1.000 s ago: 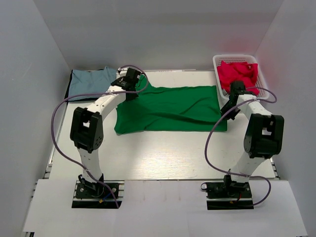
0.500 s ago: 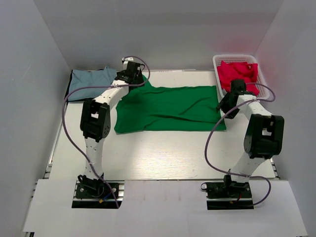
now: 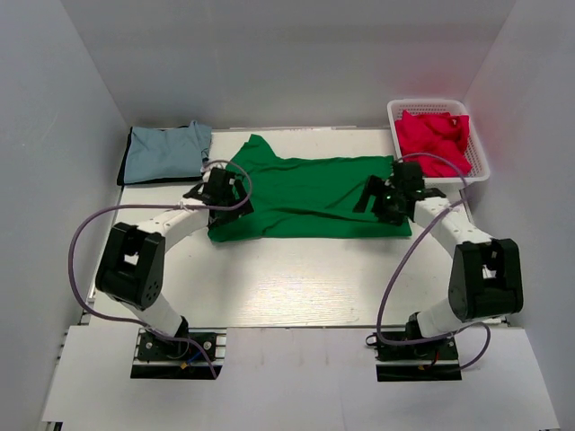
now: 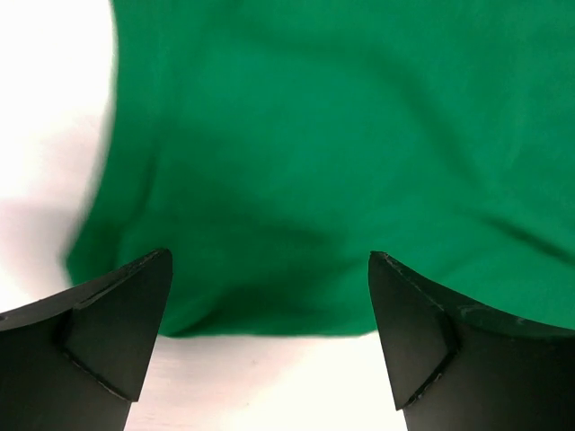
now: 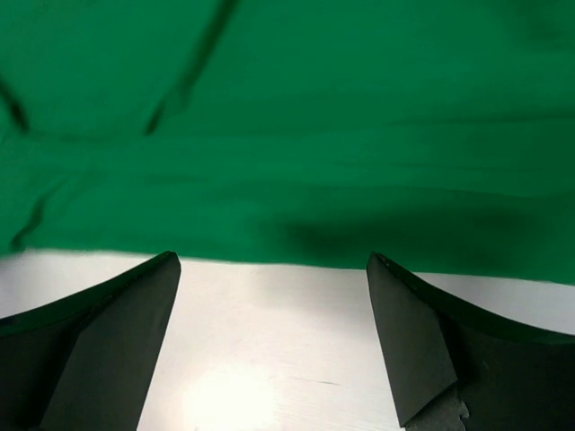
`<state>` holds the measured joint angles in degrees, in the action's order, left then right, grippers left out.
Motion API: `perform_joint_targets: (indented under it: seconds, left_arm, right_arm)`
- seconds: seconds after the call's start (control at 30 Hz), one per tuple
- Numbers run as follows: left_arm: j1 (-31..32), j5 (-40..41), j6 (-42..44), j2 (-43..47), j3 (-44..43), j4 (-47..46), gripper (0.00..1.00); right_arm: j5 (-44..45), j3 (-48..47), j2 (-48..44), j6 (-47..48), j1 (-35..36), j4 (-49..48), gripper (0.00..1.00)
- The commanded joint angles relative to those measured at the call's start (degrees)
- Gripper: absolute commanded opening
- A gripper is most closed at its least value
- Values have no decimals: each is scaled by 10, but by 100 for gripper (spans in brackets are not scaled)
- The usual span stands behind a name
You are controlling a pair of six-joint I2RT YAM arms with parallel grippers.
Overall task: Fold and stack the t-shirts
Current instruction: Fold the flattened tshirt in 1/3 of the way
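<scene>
A bright green t-shirt (image 3: 310, 193) lies spread flat across the middle of the table. My left gripper (image 3: 229, 196) hovers over its left edge, jaws wide open and empty. In the left wrist view the left gripper (image 4: 269, 259) frames the green t-shirt (image 4: 341, 135) and its hem. My right gripper (image 3: 377, 196) hangs over the shirt's right part, also open and empty. In the right wrist view the right gripper (image 5: 271, 259) spans the green t-shirt's (image 5: 296, 117) edge and bare table. A pale grey-blue t-shirt (image 3: 166, 151) lies folded at the back left. Crimson t-shirts (image 3: 433, 135) fill the basket.
The white mesh basket (image 3: 478, 157) stands at the back right corner, close to the right arm. White walls close in the table on three sides. Light wooden tabletop (image 3: 305, 278) shows between the green shirt and the arm bases.
Both grippers opened and let go of the green shirt's left and right ends. The left one then swung towards the near side and the right one inward, and both now sit low over the shirt.
</scene>
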<state>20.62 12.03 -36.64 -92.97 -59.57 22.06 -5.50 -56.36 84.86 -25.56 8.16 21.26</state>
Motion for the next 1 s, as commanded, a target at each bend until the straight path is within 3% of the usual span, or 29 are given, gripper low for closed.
perform_joint_targets:
  seconds: [0.0,0.43,0.77,0.97]
  left_arm:
    - [-3,-68,-48,11,48,-60,100]
    - [-3,-15,-54,-62,51,-24,100]
    - [-3,29,-54,-56,79,-1,100]
    - [-8,58,-54,-51,85,13,100]
  right_arm:
    - [-85,16,15,-17,47,-66,90]
    - [-80,-42,142,-54,156,-139,90]
    - [93,-54,156,-77,157,-164,90]
    - [164,-103,206,-81,150,-119,90]
